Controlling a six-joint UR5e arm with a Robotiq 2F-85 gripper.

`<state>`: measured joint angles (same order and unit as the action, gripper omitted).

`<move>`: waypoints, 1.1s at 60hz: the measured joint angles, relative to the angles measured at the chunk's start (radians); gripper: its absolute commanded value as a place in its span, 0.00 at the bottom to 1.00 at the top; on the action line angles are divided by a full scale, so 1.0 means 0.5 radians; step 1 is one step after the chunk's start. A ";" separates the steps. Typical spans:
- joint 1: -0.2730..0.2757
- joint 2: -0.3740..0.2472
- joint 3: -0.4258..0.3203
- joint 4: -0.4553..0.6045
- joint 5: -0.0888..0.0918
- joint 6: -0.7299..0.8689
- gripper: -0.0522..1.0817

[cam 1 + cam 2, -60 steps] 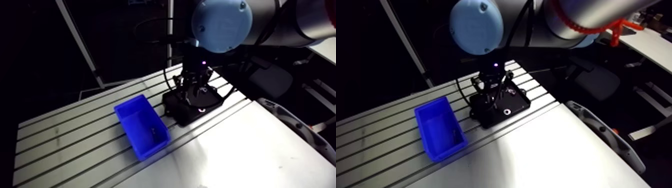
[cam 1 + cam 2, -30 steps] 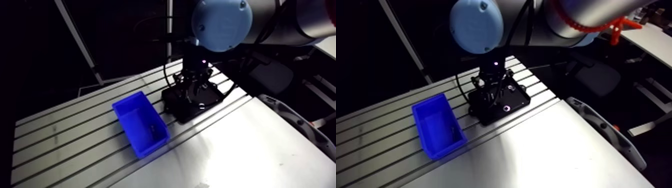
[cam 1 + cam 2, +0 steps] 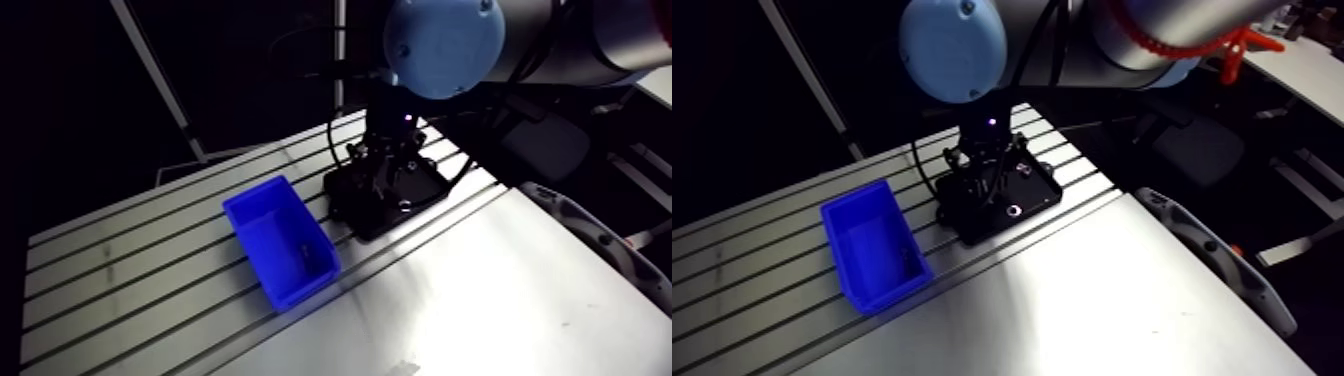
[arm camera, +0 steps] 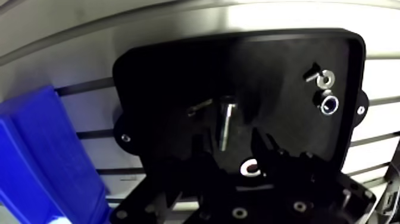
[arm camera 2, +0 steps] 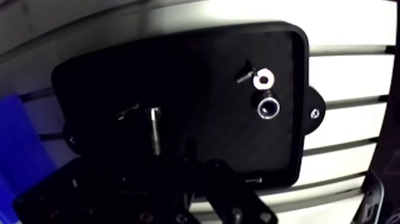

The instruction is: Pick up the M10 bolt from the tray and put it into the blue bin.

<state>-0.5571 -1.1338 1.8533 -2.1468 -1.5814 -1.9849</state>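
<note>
The M10 bolt [image 4: 225, 124] lies flat on the floor of the black tray [image 4: 155, 71], near its middle. It is a bright steel cylinder that catches light along its shank, and its wider end, probably the head, points away from the hand. It looks the largest piece there. A shorter, darker screw [image 4: 199, 108] lies just beside it at an angle, and a white washer [image 4: 250, 168] sits near its closer end. A nut [image 4: 325, 78] and a ring [image 4: 329, 103] lie well apart from it, in a corner.

The hand [image 4: 231, 150] hangs low over the tray with its fingers [image 4: 266, 149] apart and nothing gripped. The bolt's near end lies in the gap between them.

The step in hand is the grasp. I judge the fingers should straddle the shank across its width, nearer its middle so it does not pivot on lifting, and close clear of the screw and washer. A round shank may roll if one side meets it first, so centring matters.

The blue bin [image 3: 279, 240] stands near the tray on the slotted tabletop [image 3: 120, 290].
</note>
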 measured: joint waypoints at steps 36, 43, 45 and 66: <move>0.007 0.017 0.002 -0.003 -0.033 0.003 0.53; 0.008 0.017 0.003 -0.003 -0.039 0.004 0.53; 0.008 0.017 0.003 -0.003 -0.040 0.004 0.53; 0.018 0.016 0.005 -0.003 -0.047 0.008 0.54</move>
<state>-0.5482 -1.1260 1.8560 -2.1485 -1.6047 -1.9807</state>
